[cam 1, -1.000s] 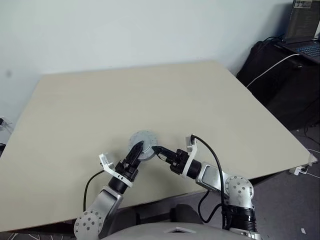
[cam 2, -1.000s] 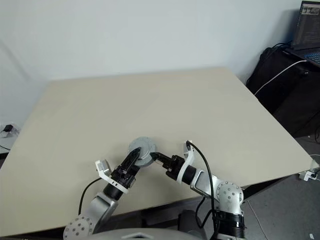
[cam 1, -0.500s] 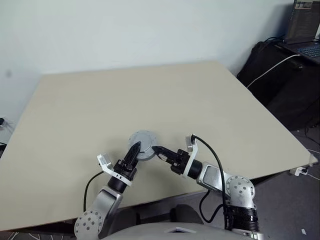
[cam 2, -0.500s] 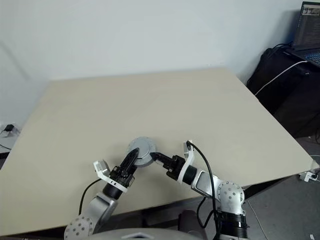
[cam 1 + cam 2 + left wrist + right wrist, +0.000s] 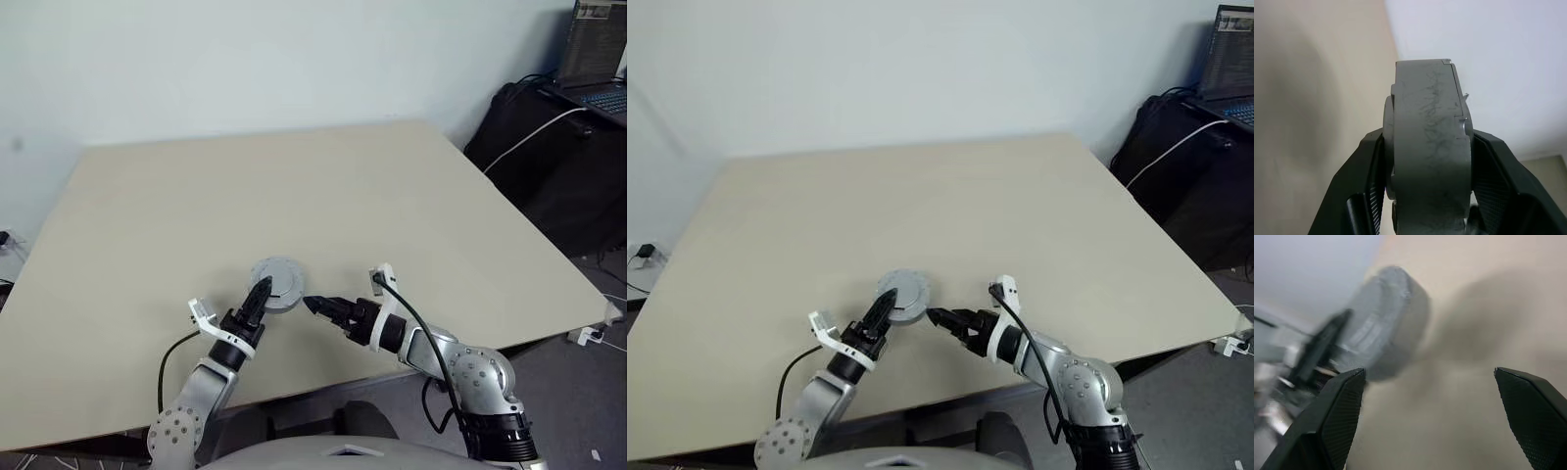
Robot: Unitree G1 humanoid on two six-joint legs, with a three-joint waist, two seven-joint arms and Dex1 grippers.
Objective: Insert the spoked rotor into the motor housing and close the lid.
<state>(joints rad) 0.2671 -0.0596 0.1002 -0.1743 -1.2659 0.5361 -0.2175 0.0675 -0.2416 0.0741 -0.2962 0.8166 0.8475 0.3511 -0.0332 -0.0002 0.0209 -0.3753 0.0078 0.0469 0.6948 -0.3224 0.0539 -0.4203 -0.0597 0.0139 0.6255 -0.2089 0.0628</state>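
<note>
Across a broad beige surface [image 5: 294, 186], a single grey, drum-shaped assembly is held a little above the wood near the front edge: the motor housing [image 5: 277, 284], its flat grey lid [image 5: 903, 288] seated on top, by the look of it. No loose spoked rotor lies anywhere on the wood, so it is probably already shut inside, though that cannot be confirmed from outside.

At the housing's left side, the left gripper [image 5: 259, 294] clamps the drum's flat faces, one finger on top and one underneath, as the left wrist view makes plain. To the right, the right gripper [image 5: 315, 305] stands just beside the housing without touching it, its two fingers [image 5: 1337, 416] spread wide with nothing between them.

With the job apparently near its end, the main hazard is the left gripper's release. If the fingers drag on the rough casing as they part, or the arm pulls away at an angle, the drum could tip or skid toward the nearby edge. A lid not fully seated could also pop loose once that top-to-bottom squeeze lets go.
</note>
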